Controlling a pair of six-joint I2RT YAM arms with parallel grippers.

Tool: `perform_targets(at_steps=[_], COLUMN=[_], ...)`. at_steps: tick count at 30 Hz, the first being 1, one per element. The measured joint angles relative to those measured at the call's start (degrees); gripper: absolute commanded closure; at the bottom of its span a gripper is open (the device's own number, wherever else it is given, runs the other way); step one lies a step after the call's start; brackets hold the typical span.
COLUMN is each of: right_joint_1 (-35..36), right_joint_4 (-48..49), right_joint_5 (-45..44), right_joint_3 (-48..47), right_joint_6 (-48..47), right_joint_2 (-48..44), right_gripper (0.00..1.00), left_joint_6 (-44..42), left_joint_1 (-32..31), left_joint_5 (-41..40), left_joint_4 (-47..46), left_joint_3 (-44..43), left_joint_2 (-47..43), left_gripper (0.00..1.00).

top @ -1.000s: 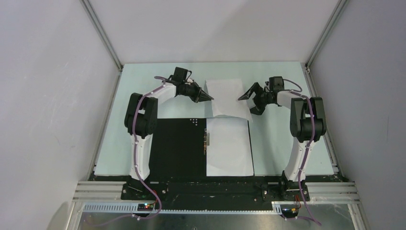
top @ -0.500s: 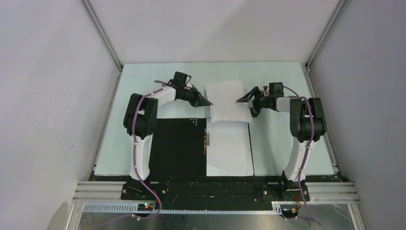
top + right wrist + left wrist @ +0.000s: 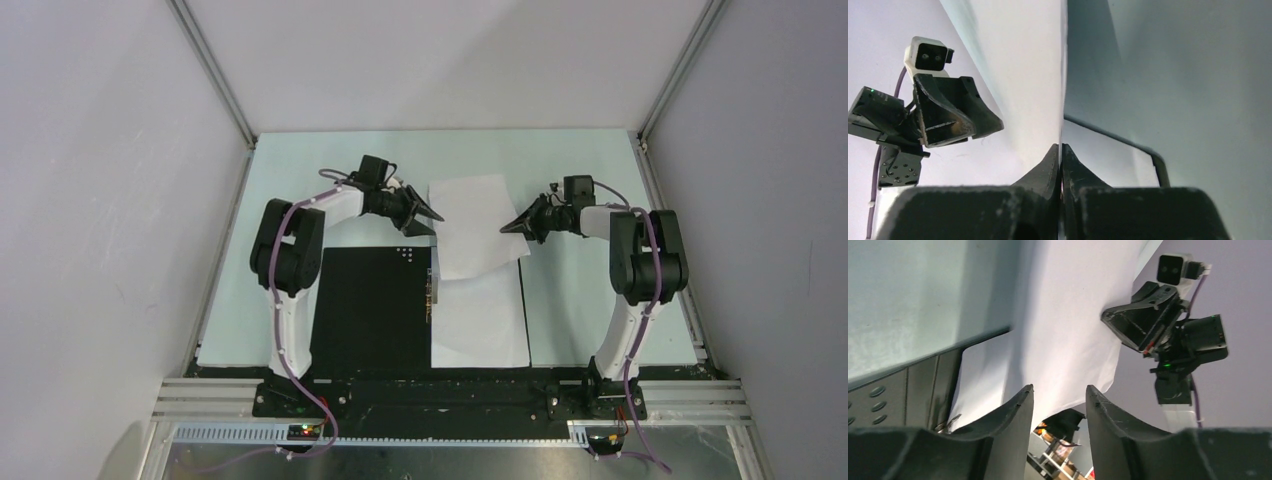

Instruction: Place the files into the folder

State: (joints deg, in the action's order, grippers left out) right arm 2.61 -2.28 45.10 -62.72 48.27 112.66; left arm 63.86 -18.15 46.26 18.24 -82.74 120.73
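Observation:
The folder (image 3: 375,310) lies open with its black inside up, and one white file (image 3: 480,325) rests on its right half. A second file (image 3: 475,225) hangs lifted and tilted just beyond the folder. My right gripper (image 3: 515,228) is shut on this sheet's right edge; in the right wrist view the jaws (image 3: 1061,147) pinch the thin paper (image 3: 1023,60) edge-on. My left gripper (image 3: 428,215) stands open at the sheet's left edge. In the left wrist view its gap (image 3: 1058,395) holds nothing, and the sheet (image 3: 1068,315) lies beyond the fingertips.
The pale green table (image 3: 580,310) is bounded by metal rails and grey walls on three sides. The folder's metal spine clip (image 3: 431,295) runs down its middle. Both arm bases sit at the near edge.
My left gripper has opened and let go of the lifted sheet's left edge. My right gripper has moved in and shut on its right edge. The sheet has shifted slightly.

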Motion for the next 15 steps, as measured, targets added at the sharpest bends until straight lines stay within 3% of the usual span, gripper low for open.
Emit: perform_targets(at_steps=[5,15], right_joint_1=[0.2,1.9], right_joint_4=[-4.0,-11.5], right_joint_5=[-1.1,-6.1], right_joint_3=[0.1,9.5], right_joint_6=[-1.9,-5.7], right_joint_2=[-3.6,-22.1], right_gripper=[1.0,1.0], left_joint_6=[-2.7,-6.9], left_joint_1=[-0.2,-1.0], left_joint_5=[-1.7,-11.8], left_joint_4=[0.0,0.5], left_joint_3=[2.3,13.7], left_joint_2=[-1.5,-13.9], left_gripper=[0.38,0.37])
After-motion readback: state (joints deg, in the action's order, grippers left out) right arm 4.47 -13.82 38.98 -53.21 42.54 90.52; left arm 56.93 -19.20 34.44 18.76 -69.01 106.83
